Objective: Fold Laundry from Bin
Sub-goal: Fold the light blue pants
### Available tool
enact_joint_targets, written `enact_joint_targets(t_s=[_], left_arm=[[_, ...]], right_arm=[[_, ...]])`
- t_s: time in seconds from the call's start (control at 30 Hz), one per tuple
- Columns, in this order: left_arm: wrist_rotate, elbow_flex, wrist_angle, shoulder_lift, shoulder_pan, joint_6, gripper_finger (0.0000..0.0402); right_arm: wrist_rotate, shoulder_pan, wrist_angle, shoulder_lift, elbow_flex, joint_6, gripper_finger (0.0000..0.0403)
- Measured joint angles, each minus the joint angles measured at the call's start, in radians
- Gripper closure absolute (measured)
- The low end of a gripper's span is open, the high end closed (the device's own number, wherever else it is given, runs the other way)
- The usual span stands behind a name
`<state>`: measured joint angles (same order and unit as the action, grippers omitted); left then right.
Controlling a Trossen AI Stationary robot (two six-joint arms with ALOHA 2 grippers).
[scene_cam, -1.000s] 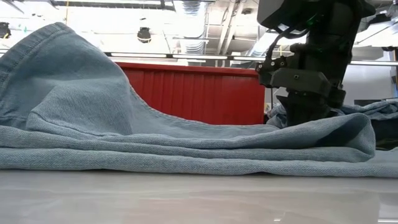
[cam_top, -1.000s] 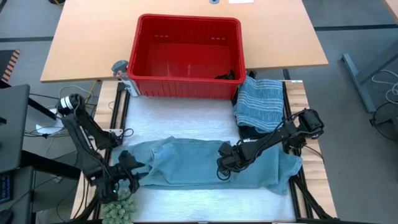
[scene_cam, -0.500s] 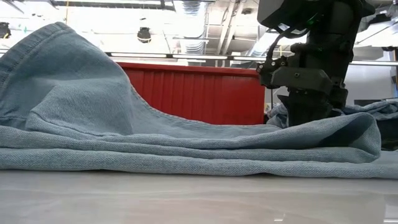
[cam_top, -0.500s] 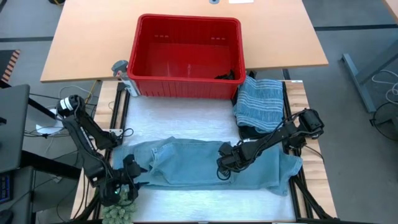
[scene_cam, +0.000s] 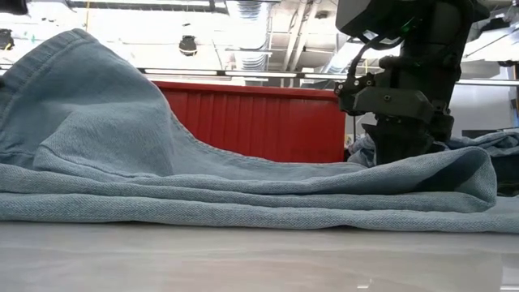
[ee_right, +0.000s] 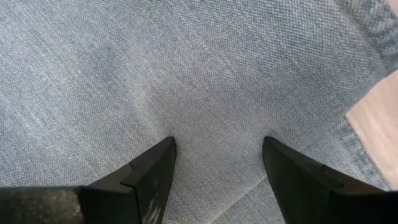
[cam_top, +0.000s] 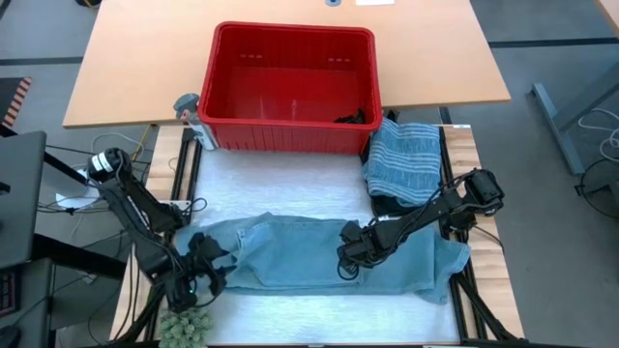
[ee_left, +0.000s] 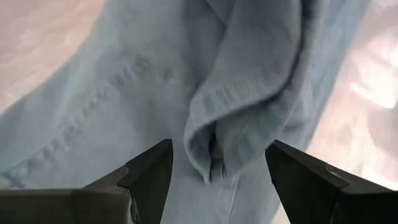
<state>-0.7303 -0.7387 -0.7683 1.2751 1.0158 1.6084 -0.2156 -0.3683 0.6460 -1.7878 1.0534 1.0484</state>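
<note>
A light blue garment lies stretched left to right on the white mat near the table's front edge. It is partly folded on itself and humps up at its left end. My left gripper is open at that left end. Its fingers stand on either side of a raised fold with a stitched edge without touching it. My right gripper is open and points down on the garment's middle right. The red bin stands at the far side with a scrap of black cloth in its corner. My right gripper comes from above, pointing steeply down. Both open fingertips are down on the flat upper layer of the light blue garment, right of its middle. The cloth lies flat on the mat under them. In the low view a cloth ridge hides the tips.
A folded grey-blue striped garment lies on a dark one at the right, between the bin and my right arm. A green bumpy object sits at the front left corner. A small grey-white item stands by the bin's left side.
My left arm has hardly moved at the garment's left end. The garment lies as before.
</note>
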Motion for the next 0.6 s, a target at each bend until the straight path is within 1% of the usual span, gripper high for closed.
enact_joint_targets(t_s=[0.07,0.2,0.3,0.43,0.53,0.6], left_arm=[[-0.029,0.000,0.000,0.000,-0.020,0.019,0.0157],[-0.032,0.000,0.005,0.000,-0.067,0.027,0.0157],[0.032,0.000,0.016,0.000,-0.110,0.023,0.0156],[0.133,0.000,0.113,0.000,-0.157,-0.106,0.0137],[0.141,0.000,0.199,0.000,-0.178,-0.205,0.0111],[0.119,-0.001,0.198,0.001,-0.188,-0.240,0.0093]], right_arm=[[-0.005,0.000,0.000,0.000,0.000,0.000,0.0133],[-0.010,0.000,0.000,0.000,0.000,-0.001,0.0133],[-0.015,-0.001,0.000,0.000,0.000,-0.001,0.0133],[-0.017,-0.001,0.000,0.000,0.000,-0.002,0.0133],[-0.017,0.000,0.000,0.000,0.000,-0.006,0.0133],[-0.018,-0.001,0.000,0.000,0.000,-0.006,0.0133]])
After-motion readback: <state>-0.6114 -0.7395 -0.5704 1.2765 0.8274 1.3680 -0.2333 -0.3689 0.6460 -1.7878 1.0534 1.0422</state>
